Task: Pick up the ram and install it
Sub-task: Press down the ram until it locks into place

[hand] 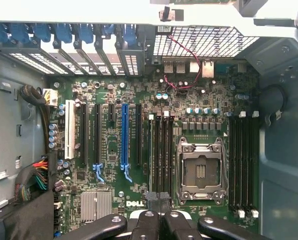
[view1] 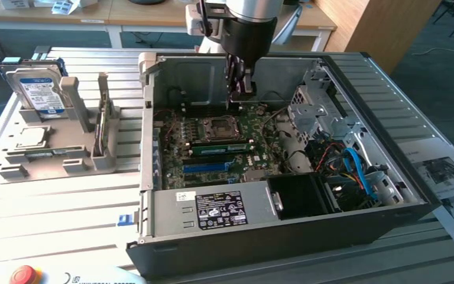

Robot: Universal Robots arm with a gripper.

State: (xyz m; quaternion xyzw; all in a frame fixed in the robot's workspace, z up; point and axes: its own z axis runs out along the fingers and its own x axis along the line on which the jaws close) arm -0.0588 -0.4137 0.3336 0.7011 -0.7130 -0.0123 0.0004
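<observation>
Inspection covered an open desktop computer case (view1: pixel 290 236) lying on a slatted aluminium table (view1: pixel 54 219). The gripper (view1: pixel 240 94) hung inside the case, over the rear part of the motherboard (view1: pixel 262 127), on the far side of the empty processor socket (view1: pixel 213 127). Its jaws were clenched, finger against finger, and grasped nothing. In the wrist view the gripper (hand: pixel 158 199) was poised above the board, close to one end of the dark memory slots beside the processor socket (hand: pixel 201 170).

The ram (view1: pixel 223 147) was found on the motherboard, standing on its long edge in a slot between the processor socket and the blue expansion slot (view1: pixel 207 167). It was apart from the gripper. Whether its end latches had closed could not be told.

The wrist view also recorded the blue expansion slot (hand: pixel 124 135), a white slot (hand: pixel 69 129) and a finned heatsink (hand: pixel 96 205) near the Dell marking. The power supply (view1: pixel 211 210), with its black label, sat at the near end of the case, with blue cables (view1: pixel 357 168) towards the exterior view's right.

On the exterior view's left a grey fixture (view1: pixel 54 160) stood on the table, well apart from the gripper. It carried a blue-labelled hard drive (view1: pixel 36 89) upright and a square silver processor chip (view1: pixel 31 137) lying flat. A red button (view1: pixel 23 275) sat at the table's near edge, and printed sheets (view1: pixel 448 177) lay on the exterior view's right.
</observation>
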